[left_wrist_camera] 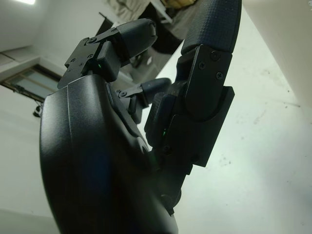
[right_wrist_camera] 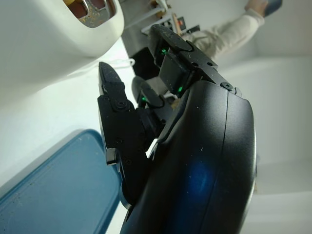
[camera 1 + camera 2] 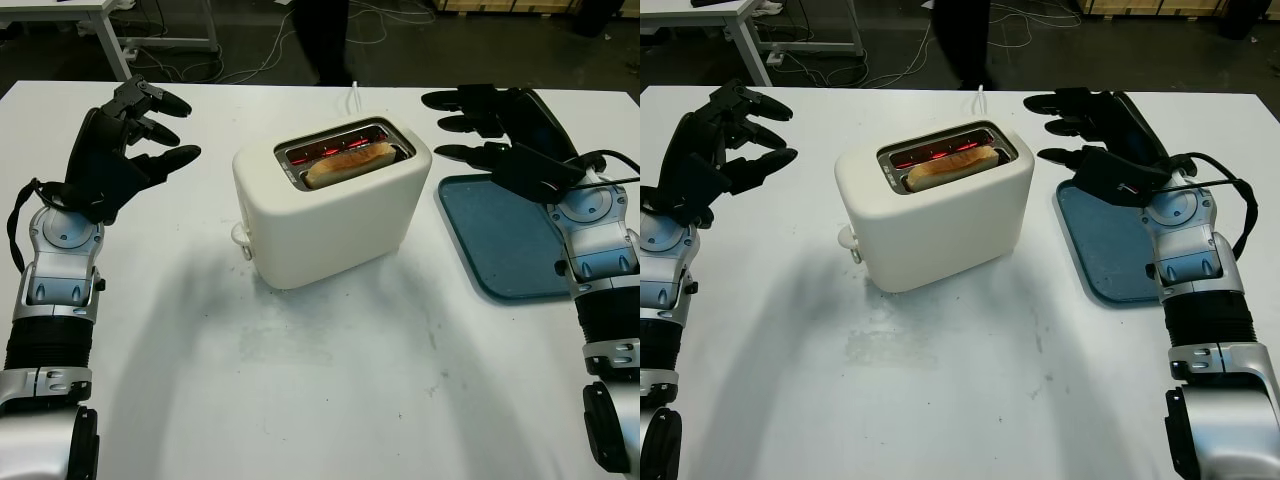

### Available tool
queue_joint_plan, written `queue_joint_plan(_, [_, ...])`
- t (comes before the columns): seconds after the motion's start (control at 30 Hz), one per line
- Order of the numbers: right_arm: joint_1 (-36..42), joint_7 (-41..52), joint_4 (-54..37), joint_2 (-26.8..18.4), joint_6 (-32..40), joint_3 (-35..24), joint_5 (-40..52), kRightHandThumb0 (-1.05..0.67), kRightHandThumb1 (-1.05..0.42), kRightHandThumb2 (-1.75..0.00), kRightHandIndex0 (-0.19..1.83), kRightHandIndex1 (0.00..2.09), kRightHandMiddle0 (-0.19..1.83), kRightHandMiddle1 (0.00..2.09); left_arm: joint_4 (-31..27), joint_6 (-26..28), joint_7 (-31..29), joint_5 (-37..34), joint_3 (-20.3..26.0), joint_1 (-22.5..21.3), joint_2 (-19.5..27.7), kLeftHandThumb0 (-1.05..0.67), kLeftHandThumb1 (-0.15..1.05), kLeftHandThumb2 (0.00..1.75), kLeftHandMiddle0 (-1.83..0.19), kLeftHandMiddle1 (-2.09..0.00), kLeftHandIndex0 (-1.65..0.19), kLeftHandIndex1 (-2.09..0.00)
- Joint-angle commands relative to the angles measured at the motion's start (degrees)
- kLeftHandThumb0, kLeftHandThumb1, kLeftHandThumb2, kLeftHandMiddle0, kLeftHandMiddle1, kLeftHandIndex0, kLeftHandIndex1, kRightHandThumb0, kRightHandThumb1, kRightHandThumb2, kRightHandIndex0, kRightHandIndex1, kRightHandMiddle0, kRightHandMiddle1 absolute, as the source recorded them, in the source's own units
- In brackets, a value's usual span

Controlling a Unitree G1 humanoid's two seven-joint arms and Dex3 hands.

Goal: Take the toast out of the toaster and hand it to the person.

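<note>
Left hand and right hand: glossy black moulded shells, each with three segmented black fingers having textured pads, visible cross-head screws and small green indicator lights at the knuckle joints. Wrists of silver-grey metal housings with round joint caps, followed by ribbed black forearm sections and silver upper sleeves. Black cables loop beside each wrist, the right one arching outward from the housing.
</note>
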Motion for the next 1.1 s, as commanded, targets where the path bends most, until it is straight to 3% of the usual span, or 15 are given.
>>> queue_joint_plan(0.0, [0.36,-0.56,0.19,0.32,-0.04,0.03,-0.05,-0.06,-0.92,-0.01,0.78,0.01,0.69,0.0,-0.87,0.14,0.0,-0.63,0.29,0.03,-0.08,-0.96,0.92,0.09,-0.29,-1.39,-0.26,-1.23])
queue_joint_plan(0.63, [0.04,-0.27,0.21,0.5,0.09,-0.37,0.67,-0.08,-0.92,-0.02,0.76,0.0,0.68,0.0,-0.54,-0.08,-0.14,-0.62,0.24,-0.2,-0.35,-0.95,0.92,0.09,-0.31,-1.4,-0.26,-1.25])
queue_joint_plan(0.8, [-3.25,-0.67,1.62,-0.41,-3.63,-1.79,1.67,-0.07,-0.83,0.0,0.79,0.02,0.7,0.01,-0.63,-0.39,0.43,0.56,-0.33,-0.2,0.19,-0.93,0.92,0.09,-0.31,-1.4,-0.26,-1.25])
queue_joint_plan(0.87, [-5.76,-0.84,2.09,-1.5,-5.17,-1.97,1.11,-0.16,-0.77,0.0,0.82,0.03,0.73,0.02,-0.45,-0.52,0.14,0.41,-0.34,-0.26,0.2,-0.93,0.92,0.09,-0.32,-1.39,-0.26,-1.25])
queue_joint_plan(1.07, [-15.6,4.05,-0.67,-1.98,-0.59,-4.51,7.04,-0.15,-0.61,0.0,0.8,0.02,0.72,0.02,-0.29,-1.01,0.01,-0.1,-0.13,-0.37,0.07,-0.92,0.92,0.08,-0.31,-1.39,-0.26,-1.25])
